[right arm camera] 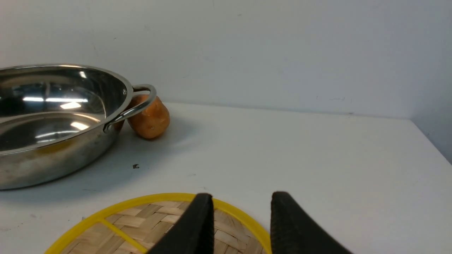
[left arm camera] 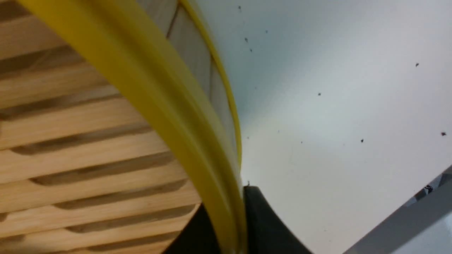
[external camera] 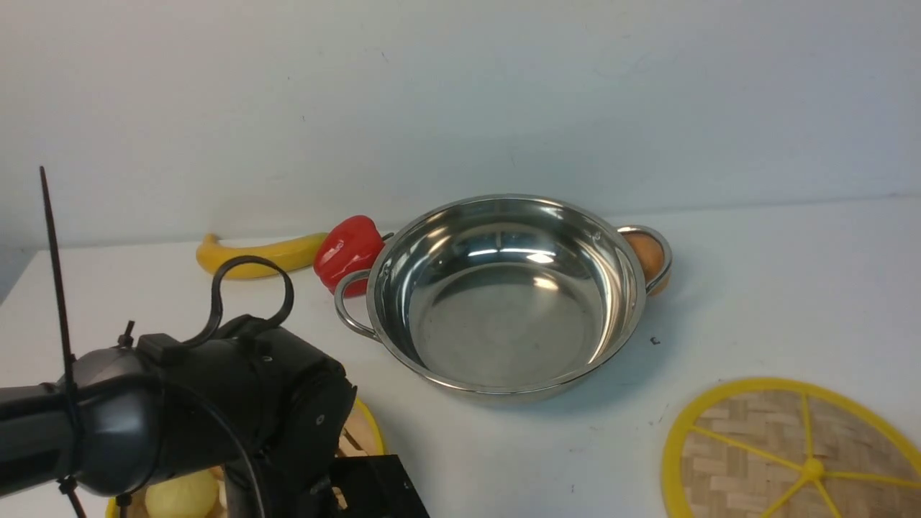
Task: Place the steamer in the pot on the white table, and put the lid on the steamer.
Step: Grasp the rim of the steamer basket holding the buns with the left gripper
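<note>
Presently the left gripper (left arm camera: pixel 235 220) is closed tight on the steamer (left arm camera: pixel 88 148), one black finger inside the yellow rim and the other outside, the basket wall pinched between them. The steamer sits toward the near left corner of the white table (external camera: pixel 755 288). From the front, the left arm (external camera: pixel 201 403) hides most of it, leaving a short arc of rim and a pale bun (external camera: pixel 183 495) in sight. Whether its base rests on the table or is raised cannot be told. The pot (external camera: pixel 504 237) stands about mid-table, somewhat toward the far edge, upright and empty, well apart from the steamer. The lid (external camera: pixel 748 446) lies flat at the near right corner, clear of the pot, woven face and yellow spokes upward, partly cut off by the picture's edge. The right gripper (right arm camera: pixel 242 218) is held well above the table, pointing forward, with its two fingers parted to a moderate gap and nothing between them; it is not touching the lid. A banana (external camera: pixel 266 253) and a red pepper (external camera: pixel 349 250) lie beyond the pot's left handle, the pepper just beside it. A brown rounded item (external camera: pixel 646 252) lies tucked under the right handle. A small dark speck (external camera: pixel 654 341) marks the table near the pot's right side.
</note>
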You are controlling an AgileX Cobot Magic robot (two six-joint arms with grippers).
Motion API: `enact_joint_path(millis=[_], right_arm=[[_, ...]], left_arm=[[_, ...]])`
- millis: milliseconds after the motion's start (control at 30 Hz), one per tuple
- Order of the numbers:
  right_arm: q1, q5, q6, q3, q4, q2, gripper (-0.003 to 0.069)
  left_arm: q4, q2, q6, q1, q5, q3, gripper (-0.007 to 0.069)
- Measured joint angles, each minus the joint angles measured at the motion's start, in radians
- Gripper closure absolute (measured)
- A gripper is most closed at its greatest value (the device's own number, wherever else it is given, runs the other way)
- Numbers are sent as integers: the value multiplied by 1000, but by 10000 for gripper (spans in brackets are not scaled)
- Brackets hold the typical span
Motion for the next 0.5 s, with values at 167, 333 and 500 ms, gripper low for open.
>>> enact_joint_path(millis=[167, 333, 500], right_arm=[[0, 0, 0, 0, 0, 0, 410], [0, 0, 0, 0, 0, 0, 410], [0, 0, 0, 0, 0, 0, 410]], left_arm=[[11, -81, -18, 0, 58, 0, 595], [42, -175, -25, 0, 129, 1, 595], [82, -284, -26, 0, 134, 1, 595]])
